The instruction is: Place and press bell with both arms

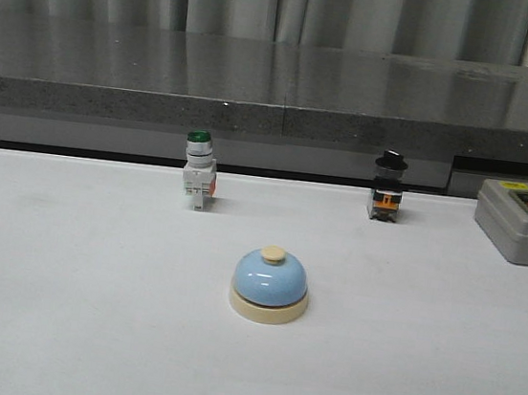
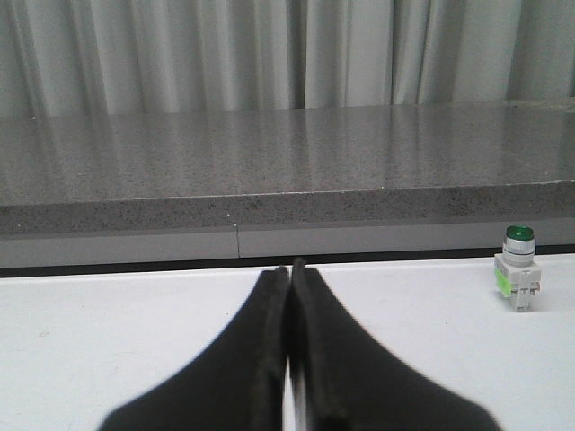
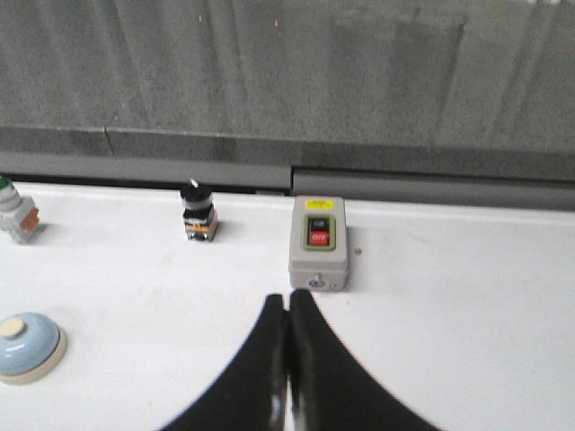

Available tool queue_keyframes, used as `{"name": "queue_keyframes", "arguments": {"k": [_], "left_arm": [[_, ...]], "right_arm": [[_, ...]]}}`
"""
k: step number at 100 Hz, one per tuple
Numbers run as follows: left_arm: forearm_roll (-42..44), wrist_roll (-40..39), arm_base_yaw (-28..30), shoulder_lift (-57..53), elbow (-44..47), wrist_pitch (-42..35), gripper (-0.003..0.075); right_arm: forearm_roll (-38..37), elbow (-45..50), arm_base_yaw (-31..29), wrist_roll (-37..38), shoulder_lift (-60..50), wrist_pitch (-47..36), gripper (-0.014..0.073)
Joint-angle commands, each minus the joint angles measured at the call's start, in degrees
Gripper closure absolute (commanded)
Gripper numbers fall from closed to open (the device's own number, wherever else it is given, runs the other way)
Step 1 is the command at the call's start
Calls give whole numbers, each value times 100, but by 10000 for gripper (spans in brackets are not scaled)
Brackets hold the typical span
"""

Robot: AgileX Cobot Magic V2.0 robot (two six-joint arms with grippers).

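Observation:
The light-blue bell with cream base and cream knob stands upright on the white table, near the middle. It also shows in the right wrist view, off to one side of the right gripper. My left gripper is shut and empty over bare table; the bell is out of its view. My right gripper is shut and empty, just short of the grey switch box. Neither arm shows in the front view.
A green-capped white push-button stands at the back left, also in the left wrist view. A black-capped switch stands at the back right. A grey on/off box sits at the far right. A dark stone ledge runs behind the table.

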Motion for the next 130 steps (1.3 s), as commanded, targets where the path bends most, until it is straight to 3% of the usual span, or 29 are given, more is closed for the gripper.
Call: {"name": "queue_keyframes", "arguments": {"k": [1,34,66,130], "left_arm": [[-80,-58,3,-163,231,-486,741],[-80,-58,3,-163,231,-486,741],[-80,-58,3,-163,231,-486,741],[-80,-58,3,-163,231,-486,741]], "right_arm": [[-10,-566,-41,-47,494,156,654],[197,-825,-41,-47,1377,311,654],[1020,-835,52,-57,2158,466,654],[1074,-2463,2039,-57,5739,11,654]]}}
